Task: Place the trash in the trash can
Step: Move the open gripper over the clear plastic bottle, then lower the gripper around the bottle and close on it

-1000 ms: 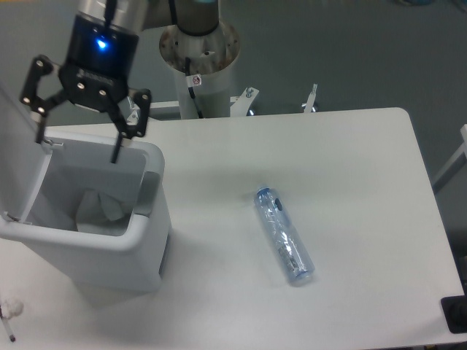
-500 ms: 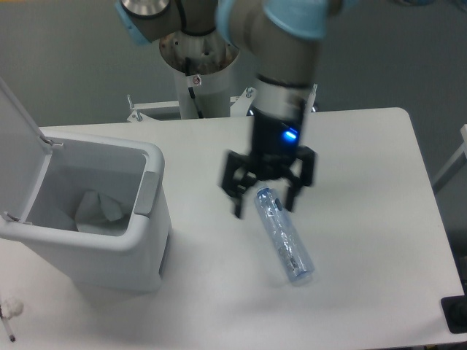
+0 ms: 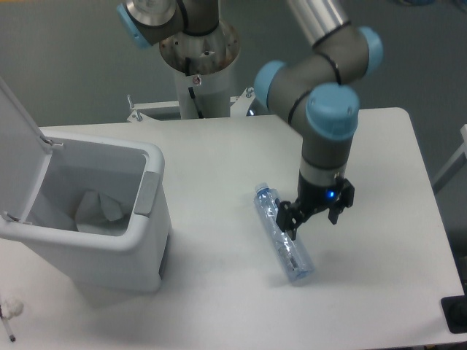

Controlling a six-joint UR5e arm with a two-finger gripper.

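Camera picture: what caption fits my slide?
Robot gripper reaches for the plastic bottle; paper sits in the open bin.

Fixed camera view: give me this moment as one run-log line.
gripper: open, well above plastic bottle | bottle: lying on table | wrapper: inside trash can, lid open

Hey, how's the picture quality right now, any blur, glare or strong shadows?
Fixed camera view: even, soft lighting; only faint shadows beside the trash can and under the bottle. The gripper looks slightly soft, its blue light glowing. Small highlights glint on the clear bottle. Crumpled paper inside the bin is dim but visible.
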